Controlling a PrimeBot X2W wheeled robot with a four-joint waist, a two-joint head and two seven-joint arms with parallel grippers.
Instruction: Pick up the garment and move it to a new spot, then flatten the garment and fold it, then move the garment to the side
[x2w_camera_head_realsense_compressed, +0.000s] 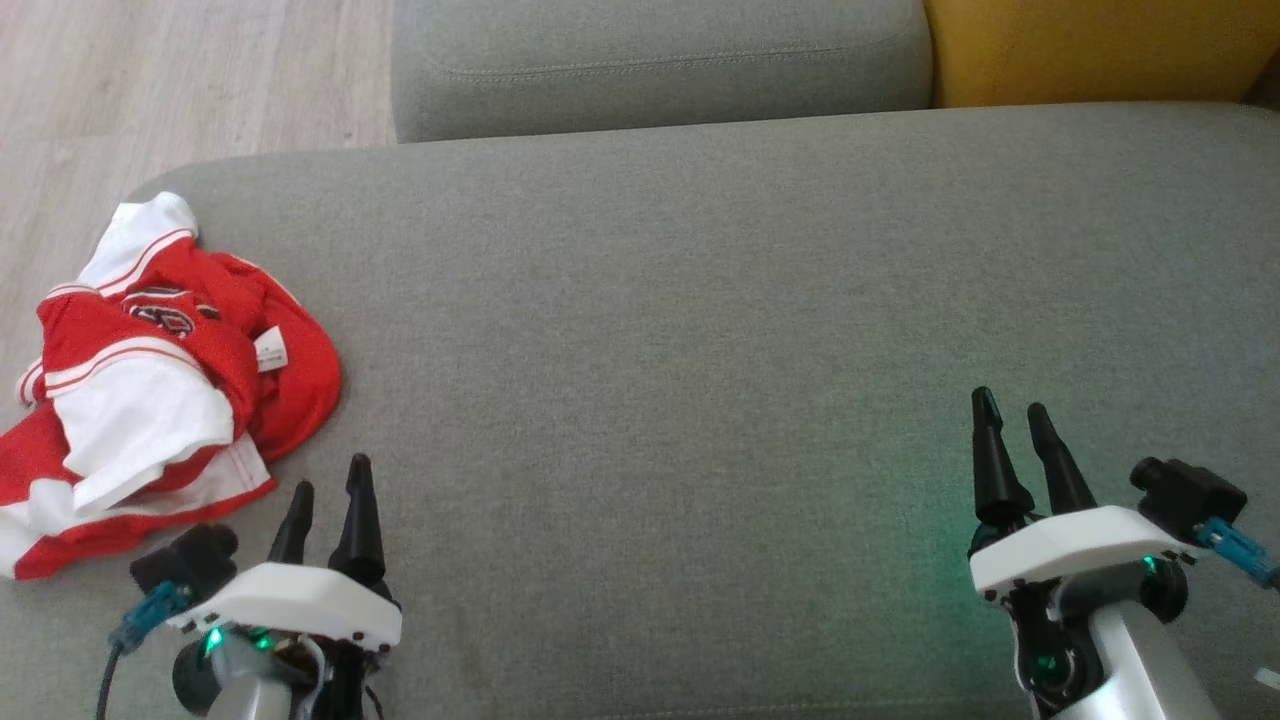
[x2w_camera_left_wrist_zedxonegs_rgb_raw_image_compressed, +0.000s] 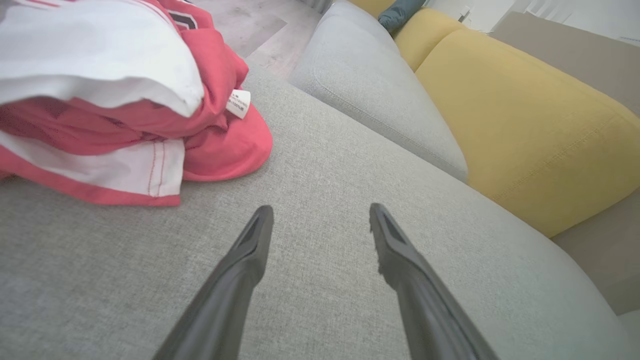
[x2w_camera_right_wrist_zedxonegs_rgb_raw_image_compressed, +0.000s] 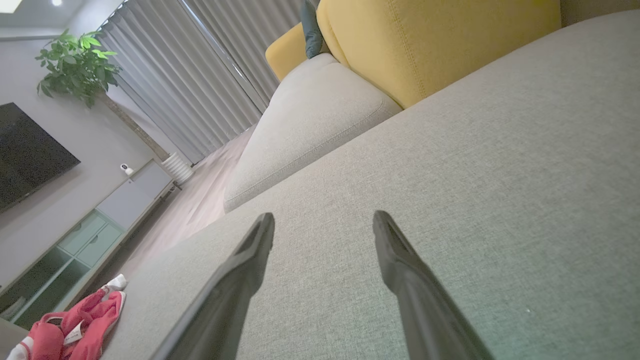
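Red-and-white garment (x2w_camera_head_realsense_compressed: 150, 390) crumpled; long axis toward couch (x2w_camera_head_realsense_compressed: 700, 350) edge.

A home living room, wide grey fabric sofa (x2w_camera_head_realsense_compressed: 700, 300) near, yellow back cushions (x2w_camera_right_wrist_zedxonegs_rgb_raw_image_compressed: 430, 45) far right, pale wood floor (x2w_camera_head_realsense_compressed: 150, 90) far left, long grey curtains (x2w_camera_right_wrist_zedxonegs_rgb_raw_image_compressed: 200, 75), leafy potted plant (x2w_camera_right_wrist_zedxonegs_rgb_raw_image_compressed: 75, 65), dark wall television (x2w_camera_right_wrist_zedxonegs_rgb_raw_image_compressed: 25, 155) above a low cabinet (x2w_camera_right_wrist_zedxonegs_rgb_raw_image_compressed: 100, 225)

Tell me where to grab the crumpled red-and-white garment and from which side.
Likely with the left tool, open and nearest. Pinch the bunched red fold beside the care label on the garment, coming in from its right side, low over the grey cushion. That fold stands proud of the heap and faces the tool; the hems lie flat.
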